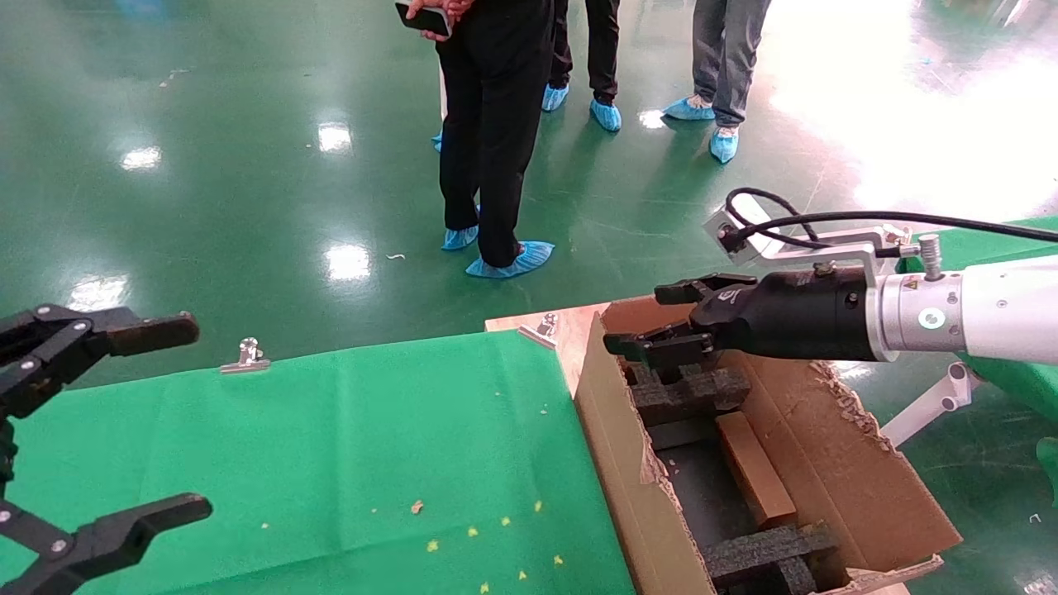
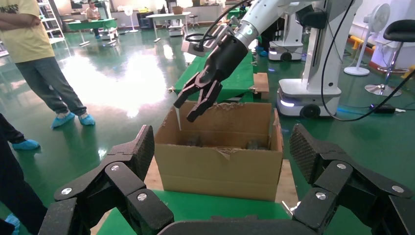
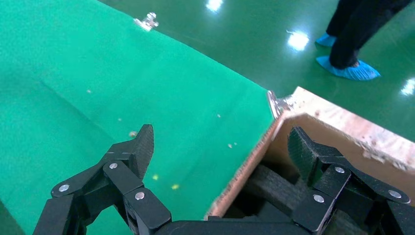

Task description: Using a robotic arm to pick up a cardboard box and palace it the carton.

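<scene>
Although parted and gripping nothing, right gripper [image 1: 661, 318] poised over the far end of the carton [image 1: 616, 463], fingers spread above the black foam blocks [image 1: 690, 392], carried on the white robotic arm [image 1: 984, 310] reaching in from the right. Cardboard box [image 1: 754, 471] lying inside the carton, narrow face up, wedged between foam at the far end and foam at the near end; judged already placed, so an empty, released hand above it fits a drop-off done. Foam likely set there as cradling, keeping the small box from sliding about. Left gripper [image 1: 124, 426] held raised at the left over the green cloth [image 1: 347, 446], jaws wide apart, nothing between them, well clear of the carton. Carton standing at the right edge of the cloth-covered table, ragged torn flaps open, resting partly on a bare wooden board [image 1: 558, 326]. Cloth pinned down by metal clips [image 1: 245, 357], presumably against shifting; small yellowish crumbs scattered on it. Beyond, glossy green floor [image 1: 248, 165] with bright reflections, and several bystanders [image 1: 496, 124] in blue shoe covers, one holding a phone.
</scene>
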{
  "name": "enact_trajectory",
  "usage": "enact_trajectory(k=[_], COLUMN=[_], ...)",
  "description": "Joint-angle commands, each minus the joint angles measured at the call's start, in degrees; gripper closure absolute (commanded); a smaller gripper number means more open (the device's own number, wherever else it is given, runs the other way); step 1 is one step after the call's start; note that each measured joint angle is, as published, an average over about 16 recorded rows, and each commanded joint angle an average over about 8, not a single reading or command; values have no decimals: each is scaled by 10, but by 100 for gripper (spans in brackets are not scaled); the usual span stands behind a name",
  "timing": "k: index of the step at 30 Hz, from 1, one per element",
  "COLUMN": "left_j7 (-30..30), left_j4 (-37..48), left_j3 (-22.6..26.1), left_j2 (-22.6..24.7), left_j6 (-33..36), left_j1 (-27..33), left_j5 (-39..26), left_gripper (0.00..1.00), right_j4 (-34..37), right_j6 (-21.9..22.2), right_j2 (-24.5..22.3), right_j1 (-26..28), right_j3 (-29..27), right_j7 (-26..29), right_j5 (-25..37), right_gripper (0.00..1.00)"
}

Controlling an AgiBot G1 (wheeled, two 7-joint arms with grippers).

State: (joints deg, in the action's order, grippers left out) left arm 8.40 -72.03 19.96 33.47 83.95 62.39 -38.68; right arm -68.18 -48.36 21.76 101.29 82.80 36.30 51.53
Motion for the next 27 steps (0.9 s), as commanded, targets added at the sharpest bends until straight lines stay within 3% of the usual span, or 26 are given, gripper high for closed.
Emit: enact_trajectory(k=[1, 9, 27], left_j7=[0, 0, 0], left_j4=[0, 0, 0], left_j3=[0, 0, 0], left_j2=[0, 0, 0], left_j6=[0, 0, 0], left_j1=[0, 0, 0], left_j5=[0, 0, 0], left_gripper=[0, 0, 0], right_j4=[-1, -1, -16], right_j6=[-7, -17, -121], right_j2=[-1, 5, 42], right_j1=[-2, -17, -128], right_j3=[-3, -28, -214], right_j7=[-5, -11, -82], right_j5=[-11, -6, -32], right_gripper=[0, 0, 0])
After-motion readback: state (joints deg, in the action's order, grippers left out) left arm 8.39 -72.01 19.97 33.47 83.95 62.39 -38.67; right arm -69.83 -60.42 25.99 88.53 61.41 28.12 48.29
